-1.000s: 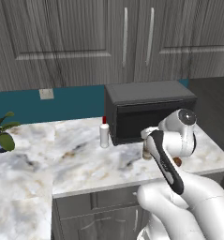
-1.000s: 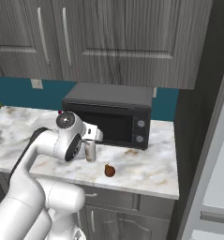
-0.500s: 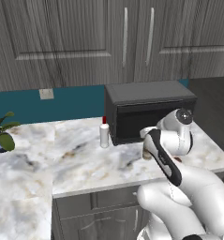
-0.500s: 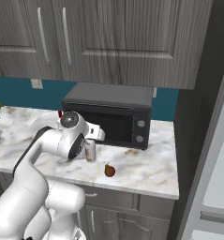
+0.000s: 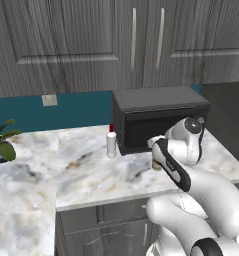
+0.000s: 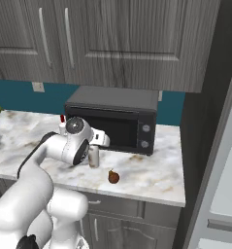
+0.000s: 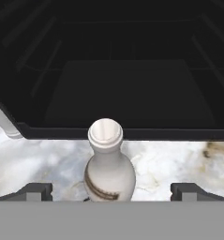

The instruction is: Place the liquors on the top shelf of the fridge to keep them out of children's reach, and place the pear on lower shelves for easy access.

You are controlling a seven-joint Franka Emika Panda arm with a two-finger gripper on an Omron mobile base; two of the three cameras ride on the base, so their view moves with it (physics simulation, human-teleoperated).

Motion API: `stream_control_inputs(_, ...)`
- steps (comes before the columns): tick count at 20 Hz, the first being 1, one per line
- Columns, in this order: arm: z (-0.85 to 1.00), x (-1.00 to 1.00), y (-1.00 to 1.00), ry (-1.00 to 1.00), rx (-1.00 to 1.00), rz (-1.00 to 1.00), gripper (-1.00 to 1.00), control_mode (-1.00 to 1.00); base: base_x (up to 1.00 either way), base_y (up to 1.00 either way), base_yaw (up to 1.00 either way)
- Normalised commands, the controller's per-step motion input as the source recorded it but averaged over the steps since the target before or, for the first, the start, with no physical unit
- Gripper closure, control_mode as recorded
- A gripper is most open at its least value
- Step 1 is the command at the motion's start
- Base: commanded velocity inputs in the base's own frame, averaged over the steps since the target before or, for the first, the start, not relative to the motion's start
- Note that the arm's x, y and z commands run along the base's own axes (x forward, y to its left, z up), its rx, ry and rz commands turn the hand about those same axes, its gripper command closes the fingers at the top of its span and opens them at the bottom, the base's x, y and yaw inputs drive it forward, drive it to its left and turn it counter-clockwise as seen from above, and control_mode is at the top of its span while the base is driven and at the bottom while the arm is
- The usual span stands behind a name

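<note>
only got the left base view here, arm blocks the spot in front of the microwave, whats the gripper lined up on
Observer: The hand view shows the pale slim-necked bottle upright between the open gripper fingertips, not gripped yet.
Operator: where's the pear
Observer: In the right base view the pear sits on the counter, right of that bottle, near the front edge.
Operator: fridge anywhere
Observer: Its pale interior shows at the right edge of the right base view.
</note>
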Motion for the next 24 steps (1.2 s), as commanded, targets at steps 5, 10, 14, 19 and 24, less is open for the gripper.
stream_control_inputs(5, -0.12, 0.17, 0.0, 0.0, 0.0, 0.0, -1.0, -1.0, 0.0, 0.0, 0.0)
stream_control_inputs(10, -0.09, 0.18, 0.0, 0.0, 0.0, 0.0, -1.0, -1.0, 0.0, 0.0, 0.0)
stream_control_inputs(14, -0.09, 0.18, 0.0, 0.0, 0.0, 0.0, -1.0, -1.0, 0.0, 0.0, 0.0)
stream_control_inputs(19, -0.1, 0.16, 0.0, 0.0, 0.0, 0.0, -1.0, -1.0, 0.0, 0.0, 0.0)
stream_control_inputs(24, -0.11, 0.16, 0.0, 0.0, 0.0, 0.0, -1.0, -1.0, 0.0, 0.0, 0.0)
